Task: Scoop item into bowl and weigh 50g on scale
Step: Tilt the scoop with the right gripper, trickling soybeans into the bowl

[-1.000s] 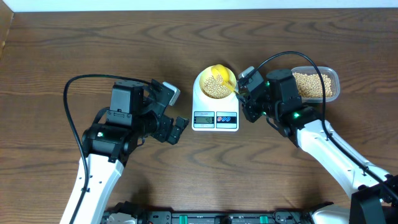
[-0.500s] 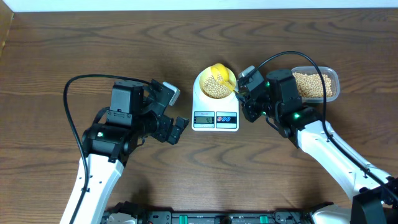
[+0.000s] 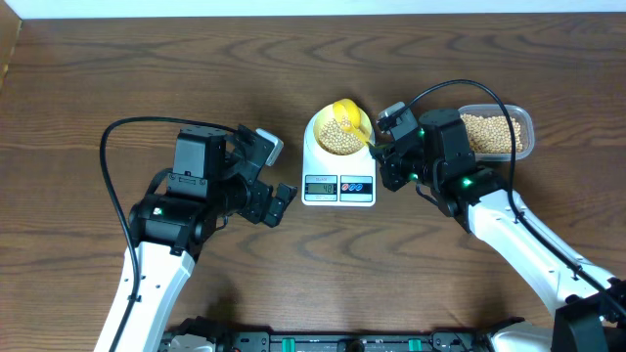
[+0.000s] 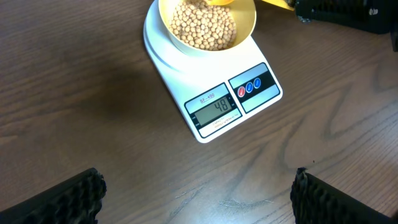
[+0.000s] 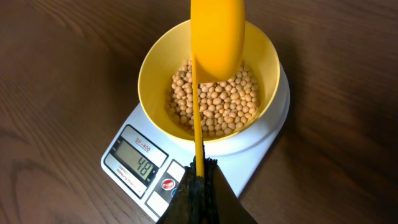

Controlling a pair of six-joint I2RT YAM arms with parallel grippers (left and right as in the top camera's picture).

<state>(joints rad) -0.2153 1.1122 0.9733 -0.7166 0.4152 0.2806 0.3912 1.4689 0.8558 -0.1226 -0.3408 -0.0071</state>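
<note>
The pale yellow bowl (image 3: 339, 130) stands on the white scale (image 3: 338, 181) and holds many beige beans (image 5: 214, 99). The scale display (image 5: 136, 161) reads 48. My right gripper (image 5: 200, 180) is shut on the handle of the bright yellow scoop (image 5: 216, 37), whose head hangs over the bowl (image 5: 158, 68), turned on its side. In the overhead view the right gripper (image 3: 383, 147) is just right of the scale. My left gripper (image 3: 272, 178) is open and empty, left of the scale (image 4: 214, 93).
A clear plastic tub (image 3: 528, 132) with more beans stands at the right, behind the right arm. Black cables loop over both arms. The wooden table edge runs along the back.
The right gripper and scoop have shifted very slightly. The left arm has not moved.
</note>
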